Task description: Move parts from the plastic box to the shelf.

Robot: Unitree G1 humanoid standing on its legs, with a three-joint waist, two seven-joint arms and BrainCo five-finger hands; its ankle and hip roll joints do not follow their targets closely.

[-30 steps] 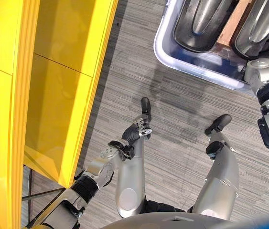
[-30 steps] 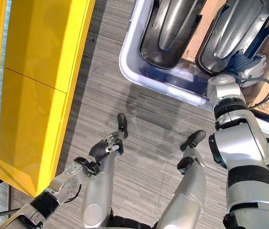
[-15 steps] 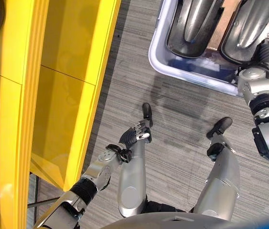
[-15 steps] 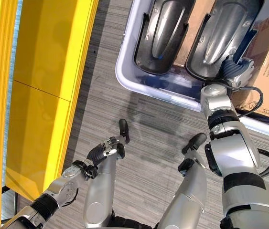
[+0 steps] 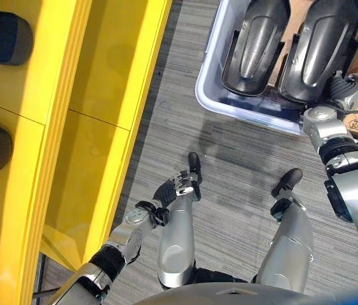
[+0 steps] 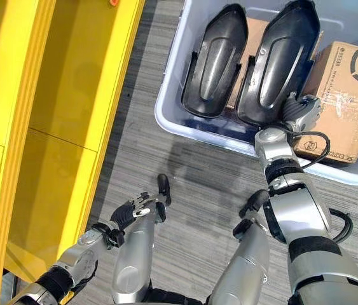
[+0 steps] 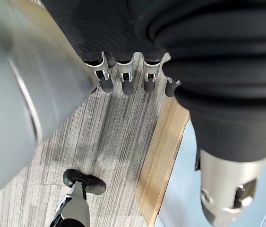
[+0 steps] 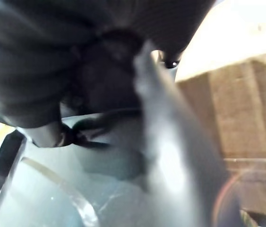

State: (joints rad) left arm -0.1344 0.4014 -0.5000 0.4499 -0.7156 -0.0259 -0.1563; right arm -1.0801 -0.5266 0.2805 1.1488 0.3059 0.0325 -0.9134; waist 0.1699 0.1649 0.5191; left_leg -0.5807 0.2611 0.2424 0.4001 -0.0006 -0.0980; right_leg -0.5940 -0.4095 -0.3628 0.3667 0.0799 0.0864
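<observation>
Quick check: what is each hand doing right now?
Left hand: fingers open, holding nothing, low over the floor.
Right hand: in the plastic box at a dark part; grip cannot be told.

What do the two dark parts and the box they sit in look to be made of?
Dark parts: probably moulded plastic, semi-gloss, with soft highlights along smooth curves; coated metal cannot be ruled out. Plastic box: translucent pale plastic, with a glossy rounded rim.

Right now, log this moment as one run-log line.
right hand: at right-hand dark part in plastic box, grip unclear | left hand: idle, low | shelf: holds dark parts
</observation>
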